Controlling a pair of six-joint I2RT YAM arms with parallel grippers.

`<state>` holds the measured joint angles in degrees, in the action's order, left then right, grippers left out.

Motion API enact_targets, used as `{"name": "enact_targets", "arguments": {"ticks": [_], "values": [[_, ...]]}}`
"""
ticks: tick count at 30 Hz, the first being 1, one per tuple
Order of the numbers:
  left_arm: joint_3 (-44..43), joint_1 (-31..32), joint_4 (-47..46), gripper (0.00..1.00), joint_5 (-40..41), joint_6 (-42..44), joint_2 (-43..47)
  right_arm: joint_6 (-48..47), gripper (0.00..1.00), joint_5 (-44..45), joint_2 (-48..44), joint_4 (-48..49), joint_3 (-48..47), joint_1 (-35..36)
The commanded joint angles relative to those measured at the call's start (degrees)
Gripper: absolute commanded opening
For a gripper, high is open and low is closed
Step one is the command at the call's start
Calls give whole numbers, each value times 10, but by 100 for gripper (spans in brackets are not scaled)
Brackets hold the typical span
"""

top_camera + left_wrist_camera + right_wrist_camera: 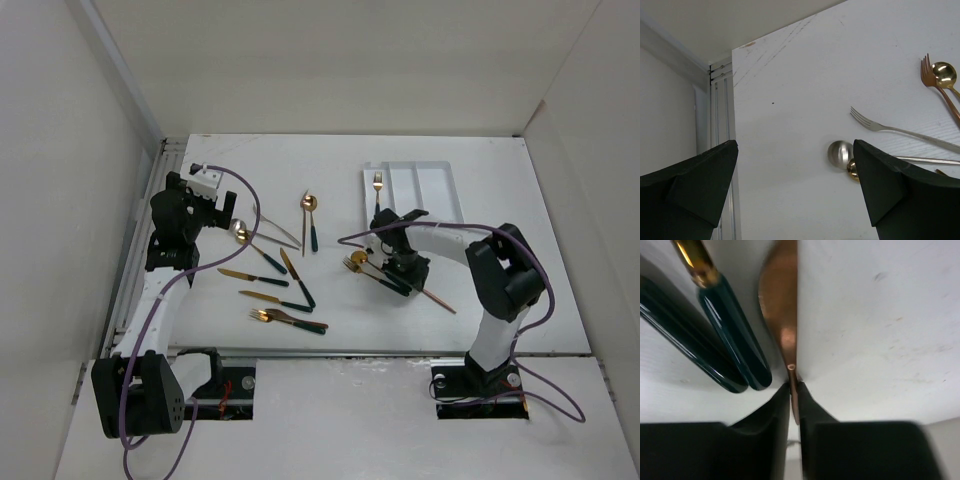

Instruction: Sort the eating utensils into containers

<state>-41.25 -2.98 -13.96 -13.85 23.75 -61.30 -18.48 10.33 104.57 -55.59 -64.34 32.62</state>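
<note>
The right gripper [794,388] is pinched tight on the thin edge of a copper utensil [780,305]. Nothing else is between its fingers. Just beside it lie two dark green handles [735,335], side by side and touching each other. From the top camera, this gripper sits low over a little heap of utensils [368,267], close to the near end of the white tray [432,190]. I cannot tell if the copper utensil is off the worktop [500,280] or only gripped.

The left gripper [795,150] is spread wide and holds nothing. It hangs above the worktop near a silver fork [880,125] and a silver spoon [840,152]. A gold spoon [944,74] and a copper fork [927,75] lie a bit further off.

The tray has three long slots. Only one fork [378,184] lies in it, in the slot on the left side of the top view. The other two slots look bare.

So I think the job is only at its start. One fork is put away. One utensil is in the right gripper. All the rest lie out on the worktop. There is the little heap by the right gripper, and a bigger spread of forks, knives and spoons [280,290] in the middle and on the left. Each of these has yet to go into a slot with its own kind.
</note>
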Motion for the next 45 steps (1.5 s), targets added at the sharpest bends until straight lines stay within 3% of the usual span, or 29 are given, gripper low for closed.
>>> {"name": "enact_targets", "arguments": {"ticks": [1,3,10,14,23,33,35,37,40,45], "values": [[-1,3,-27,100,1,4,3,0,20,-22,-33,79,-7,-5],[-1,3,-27,100,1,4,3,-6,28,-29,-39,71,1,-15],[-1,3,-27,100,1,9,3,-11,40,-33,-21,62,1,-31],[-1,3,-22,100,1,9,8,-11,42,-45,16,51,-14,-31],[-1,3,-16,100,1,15,8,-30,44,-96,4,-4,-14,-31],[-6,3,-16,100,1,20,8,-30,44,-84,55,22,-14,-31],[-6,3,-10,100,1,20,8,-30,41,-84,65,22,-20,-31],[-11,3,-5,100,7,20,8,-24,22,-74,71,28,-20,-31],[-11,3,-5,100,7,20,3,-13,5,-63,71,28,-25,-31],[-11,3,-5,100,7,20,3,-13,0,-71,71,33,-32,-2]]}}
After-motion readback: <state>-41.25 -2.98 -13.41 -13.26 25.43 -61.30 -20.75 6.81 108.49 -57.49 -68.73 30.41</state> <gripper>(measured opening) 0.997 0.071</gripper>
